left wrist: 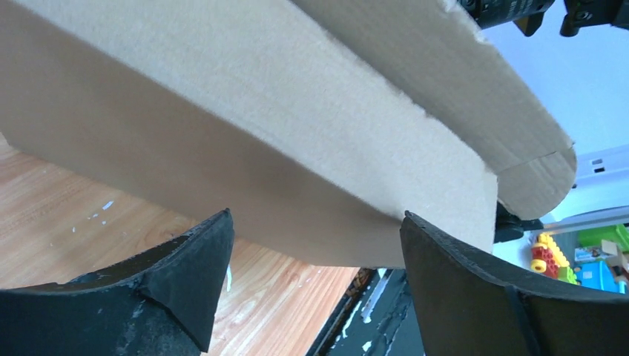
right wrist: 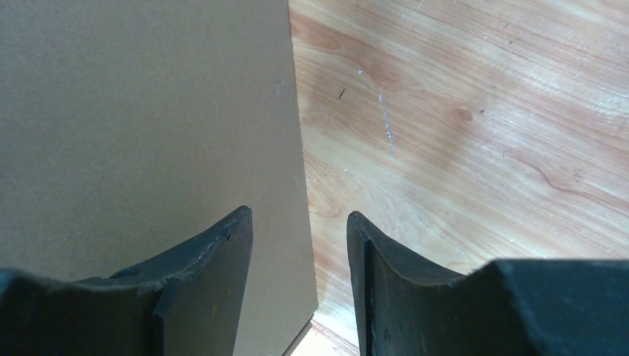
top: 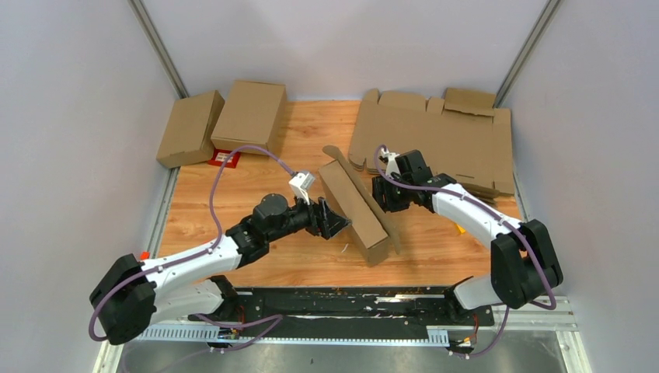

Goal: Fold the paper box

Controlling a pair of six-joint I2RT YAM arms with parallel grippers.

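Note:
The paper box (top: 353,203) is a long plain brown carton lying diagonally at the middle of the wooden table, with a flap sticking up along its right side. My left gripper (top: 332,220) is open at the box's left long side. In the left wrist view the box (left wrist: 282,126) fills the space just beyond the wide-spread gripper (left wrist: 315,222), with nothing between the fingers. My right gripper (top: 381,194) is open at the box's right side. In the right wrist view a flat cardboard panel (right wrist: 148,133) lies under the left finger, and the gripper (right wrist: 298,222) holds nothing.
Two folded cartons (top: 190,128) (top: 250,115) stand at the back left with a small red card (top: 225,158) beside them. A wide sheaf of notched cardboard sheets (top: 443,140) lies at the back right. A black rail (top: 365,299) runs along the near edge.

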